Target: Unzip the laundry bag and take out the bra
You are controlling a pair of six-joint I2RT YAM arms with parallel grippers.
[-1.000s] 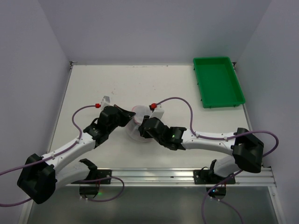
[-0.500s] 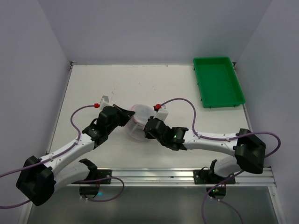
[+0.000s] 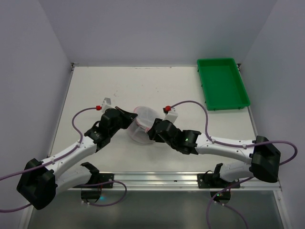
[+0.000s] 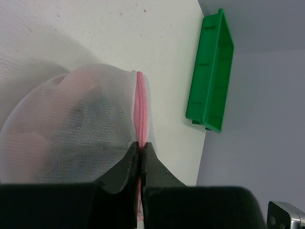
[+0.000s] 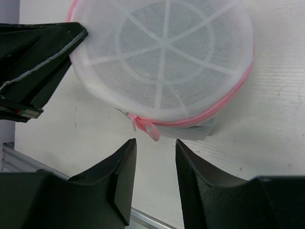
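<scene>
The laundry bag (image 3: 143, 123) is a round white mesh pouch with a pink zip rim, lying mid-table between the two arms. My left gripper (image 4: 141, 144) is shut on the pink zip rim (image 4: 139, 110) at the bag's left edge. My right gripper (image 5: 156, 141) is open just below the bag (image 5: 167, 57). The pink zip pull tab (image 5: 148, 128) hangs free just above its fingertips, touching neither. A dark shape and a pink shape show faintly through the mesh in the left wrist view; the bra cannot be made out clearly.
A green rectangular tray (image 3: 222, 83) stands at the far right corner and shows in the left wrist view (image 4: 209, 81). A metal rail (image 3: 181, 177) runs along the near table edge. Purple cables loop beside both arms.
My right arm has drawn back to the right and its gripper has come off the bag's side. The bag has shifted slightly. The left gripper has kept its hold.
</scene>
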